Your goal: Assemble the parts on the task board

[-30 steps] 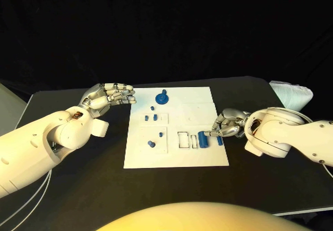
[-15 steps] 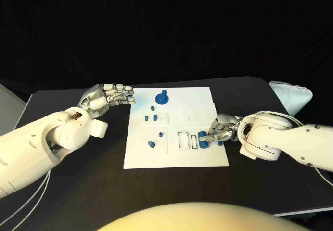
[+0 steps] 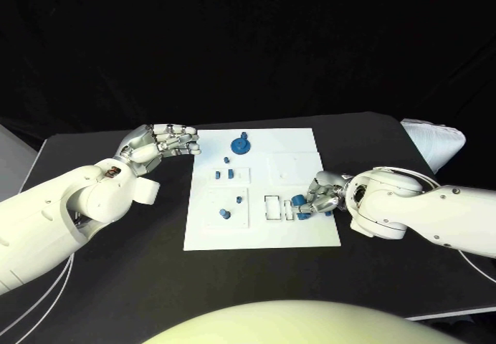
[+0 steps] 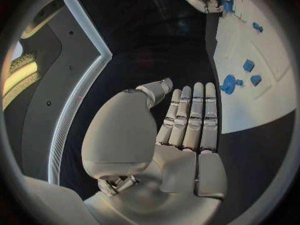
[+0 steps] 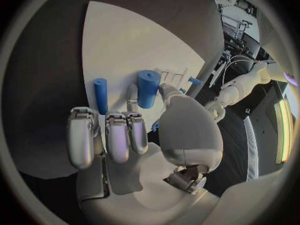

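Head view: the right robot hand (image 3: 318, 195) sits over the near right part of the task board (image 3: 294, 161), fingers curled around a blue cylinder (image 3: 297, 200). The left robot hand (image 3: 160, 144) hovers over the tabletop (image 3: 124, 265) just beside the board's far left edge, fingers extended, holding nothing.

Left wrist view: fingers straight, pressed together.

Right wrist view: thumb and finger pinch the blue cylinder (image 5: 148, 88); a thinner blue peg (image 5: 100, 96) lies just beside the fingertips

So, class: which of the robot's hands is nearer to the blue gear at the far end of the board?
Left. The left hand hovers just off the board's edge, beside the gear. The right hand is at the board's near end, by a blue cylinder.
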Motion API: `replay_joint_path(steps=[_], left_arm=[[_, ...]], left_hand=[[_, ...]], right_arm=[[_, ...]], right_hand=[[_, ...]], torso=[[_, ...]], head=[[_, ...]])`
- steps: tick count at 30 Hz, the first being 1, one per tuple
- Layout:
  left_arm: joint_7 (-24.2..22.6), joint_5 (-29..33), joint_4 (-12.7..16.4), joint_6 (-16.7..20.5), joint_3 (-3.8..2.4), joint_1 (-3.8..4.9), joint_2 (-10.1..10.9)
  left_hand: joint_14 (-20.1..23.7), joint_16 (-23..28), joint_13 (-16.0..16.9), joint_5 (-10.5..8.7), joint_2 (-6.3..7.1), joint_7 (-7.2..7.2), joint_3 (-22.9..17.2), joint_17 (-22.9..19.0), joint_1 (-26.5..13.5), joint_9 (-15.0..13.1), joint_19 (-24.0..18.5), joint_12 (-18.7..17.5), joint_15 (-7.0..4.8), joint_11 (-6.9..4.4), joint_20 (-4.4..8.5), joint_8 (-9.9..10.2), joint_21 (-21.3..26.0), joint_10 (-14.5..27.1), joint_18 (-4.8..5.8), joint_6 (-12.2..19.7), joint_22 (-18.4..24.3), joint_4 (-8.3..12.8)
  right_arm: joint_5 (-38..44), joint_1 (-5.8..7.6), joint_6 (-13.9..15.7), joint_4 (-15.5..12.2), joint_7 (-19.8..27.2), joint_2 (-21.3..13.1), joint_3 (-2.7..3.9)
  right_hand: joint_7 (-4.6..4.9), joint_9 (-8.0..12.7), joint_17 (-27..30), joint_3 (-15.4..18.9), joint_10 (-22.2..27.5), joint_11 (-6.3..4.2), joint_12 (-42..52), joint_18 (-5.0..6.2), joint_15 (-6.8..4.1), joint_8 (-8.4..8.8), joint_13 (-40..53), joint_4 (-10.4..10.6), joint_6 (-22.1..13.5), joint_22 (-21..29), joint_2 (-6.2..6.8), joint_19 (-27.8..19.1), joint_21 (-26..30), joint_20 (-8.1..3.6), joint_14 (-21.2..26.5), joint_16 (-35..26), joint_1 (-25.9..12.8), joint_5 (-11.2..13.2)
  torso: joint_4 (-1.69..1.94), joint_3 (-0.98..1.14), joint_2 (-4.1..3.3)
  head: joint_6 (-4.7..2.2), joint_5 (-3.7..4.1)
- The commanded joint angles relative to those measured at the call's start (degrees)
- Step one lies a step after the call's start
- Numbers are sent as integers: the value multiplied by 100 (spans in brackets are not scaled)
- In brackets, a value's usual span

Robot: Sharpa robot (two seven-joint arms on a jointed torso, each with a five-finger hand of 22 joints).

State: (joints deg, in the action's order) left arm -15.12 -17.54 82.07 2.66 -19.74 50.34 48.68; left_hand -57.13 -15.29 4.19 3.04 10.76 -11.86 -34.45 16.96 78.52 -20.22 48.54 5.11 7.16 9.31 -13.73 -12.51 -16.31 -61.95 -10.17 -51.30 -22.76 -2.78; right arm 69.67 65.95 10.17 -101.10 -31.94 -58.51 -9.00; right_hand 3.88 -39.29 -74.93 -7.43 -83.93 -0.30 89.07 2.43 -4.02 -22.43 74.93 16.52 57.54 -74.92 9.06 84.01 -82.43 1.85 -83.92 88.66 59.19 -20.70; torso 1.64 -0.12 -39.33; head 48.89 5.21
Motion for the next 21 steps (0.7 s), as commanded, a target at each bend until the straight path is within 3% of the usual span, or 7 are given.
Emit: replay_joint_path(steps=[1,10,16,21], left_arm=[[-39,11,17,-77,-3,-6,-1],[-32,11,16,-74,-3,-6,7],[-22,11,12,-74,-3,-6,8],[-14,11,9,-73,-3,-6,9]], left_hand=[[-35,30,9,12,-16,-34,18,8,4,9,37,-36,-8,6,8,-6,34,3,-18,10,5,-3],[-35,30,9,12,-16,-34,18,8,4,9,37,-36,-8,6,8,-6,34,3,-18,10,5,-3],[-37,39,10,12,-19,-34,19,12,1,11,41,-37,-8,6,7,-6,43,3,-18,10,12,-8],[-39,46,10,12,-21,-35,20,15,-4,12,45,-39,-7,6,6,-6,50,3,-18,9,19,-14]], right_arm=[[162,-30,-50,12,-55,24,-13],[-63,-35,126,-8,-64,-8,-12],[-415,-11,300,-133,-56,-90,-7],[-763,143,405,-322,-49,-189,8]], right_hand=[[-41,-9,-1227,31,-539,-47,-18,-71,-51,0,1425,5,6,-962,-28,393,-26,-39,-550,33,182,-42],[-56,-53,-1247,-218,-544,-64,-14,-80,-66,21,1434,5,14,-1005,-54,403,-60,-54,-554,38,547,-1200],[-66,-59,-1269,-315,-543,-74,-18,-86,-74,24,1432,6,34,-1028,-51,410,-85,-61,-558,46,559,-1407],[-66,-61,-1289,-324,-542,-75,-20,-94,-75,23,1431,10,39,-1054,-50,421,-120,-62,-562,53,550,-1425]], torso=[[-3,-7,-2],[-2,-10,-5],[0,-15,-6],[-2,-17,-10]], head=[[9,-1],[-3,-6],[-8,-4],[-13,-3]])
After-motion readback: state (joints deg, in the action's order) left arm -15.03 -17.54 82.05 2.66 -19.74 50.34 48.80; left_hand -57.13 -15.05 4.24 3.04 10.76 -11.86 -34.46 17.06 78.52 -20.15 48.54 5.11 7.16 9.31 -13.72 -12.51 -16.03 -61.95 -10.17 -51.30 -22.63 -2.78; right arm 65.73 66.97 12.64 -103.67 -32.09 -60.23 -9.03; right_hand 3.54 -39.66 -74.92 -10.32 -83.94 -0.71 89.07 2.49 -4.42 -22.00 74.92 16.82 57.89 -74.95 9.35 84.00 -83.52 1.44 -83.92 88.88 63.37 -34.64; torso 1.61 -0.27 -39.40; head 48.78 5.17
